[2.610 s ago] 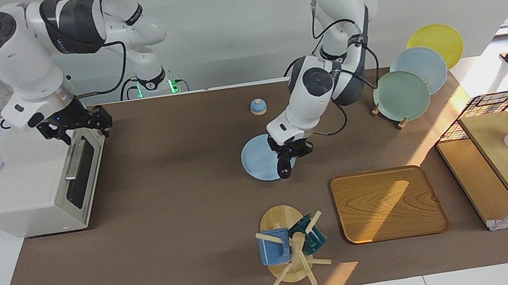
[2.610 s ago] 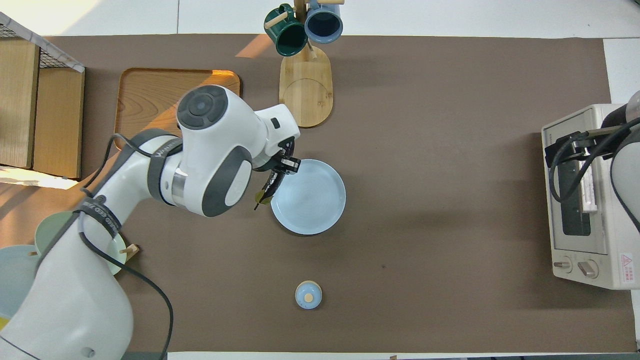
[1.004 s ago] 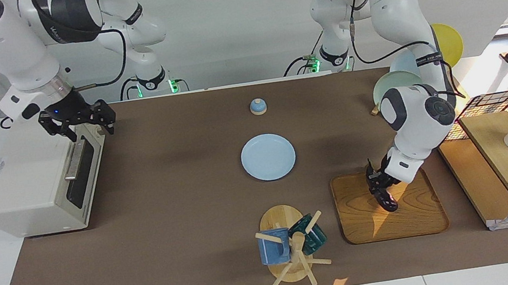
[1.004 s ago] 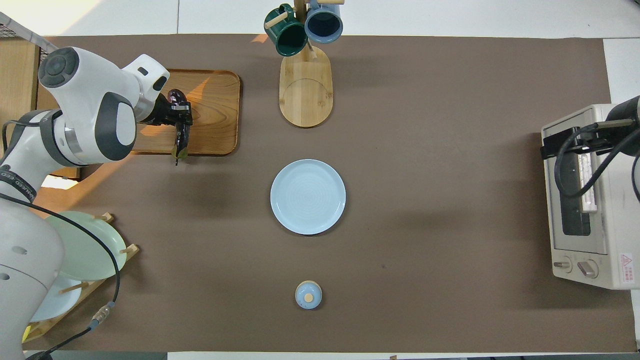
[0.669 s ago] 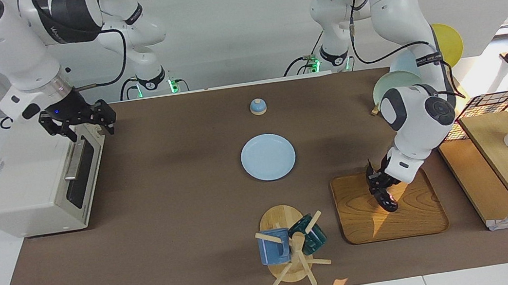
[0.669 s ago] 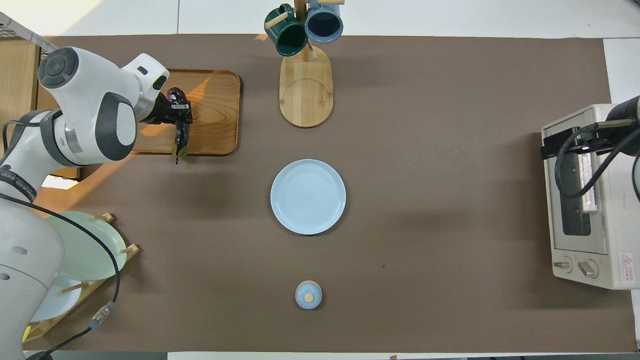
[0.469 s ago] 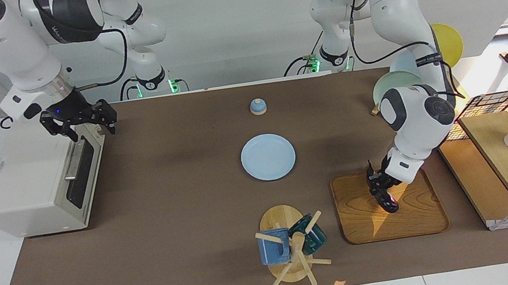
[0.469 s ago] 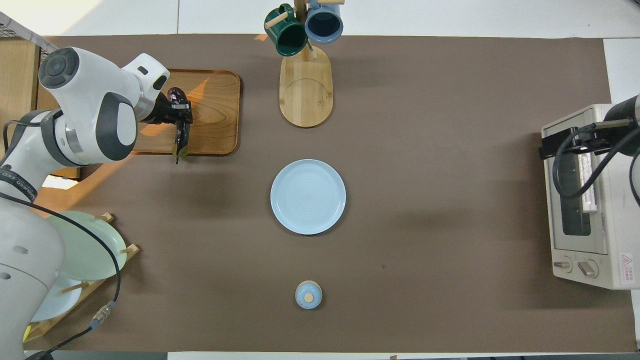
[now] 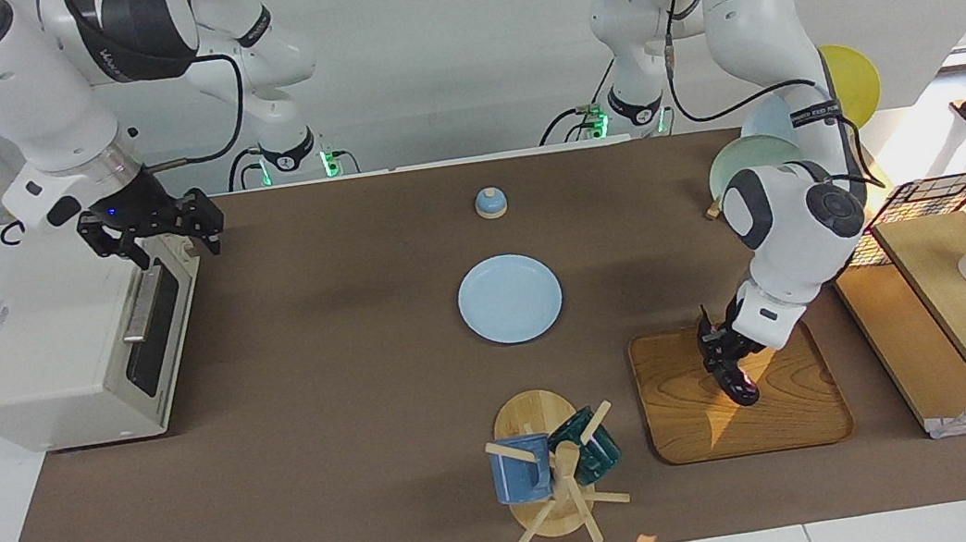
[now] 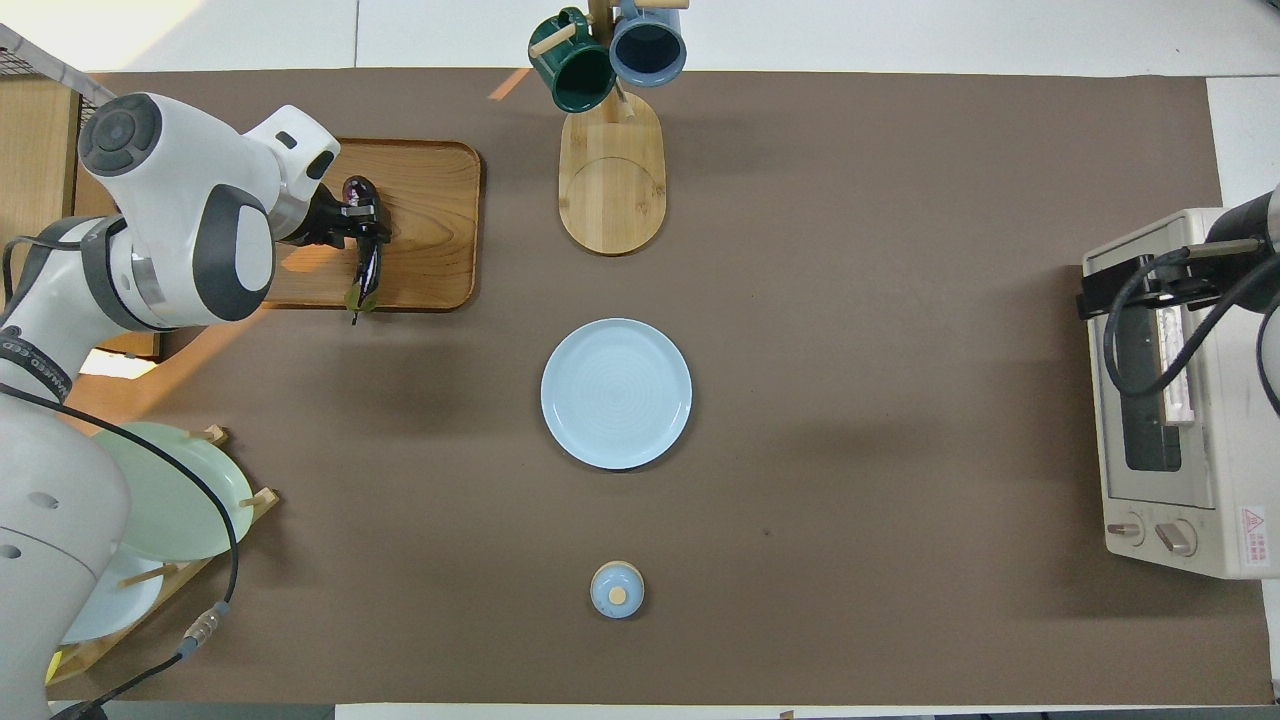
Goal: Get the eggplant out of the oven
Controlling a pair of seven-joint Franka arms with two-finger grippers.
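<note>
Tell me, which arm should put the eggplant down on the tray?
Left. Its gripper is already letting go of the eggplant at the tray. The right gripper is over the oven.

eggplant: slim, glossy dk purple-black, green stem end twd robots; over wooden tray, can't tell if touching it
held by: nothing, left gripper's fingers opening around its thick end
oven: boxy off-white, at right arm's end of table; dk glass door shut, metal bar handle across door top, two knobs on front
</note>
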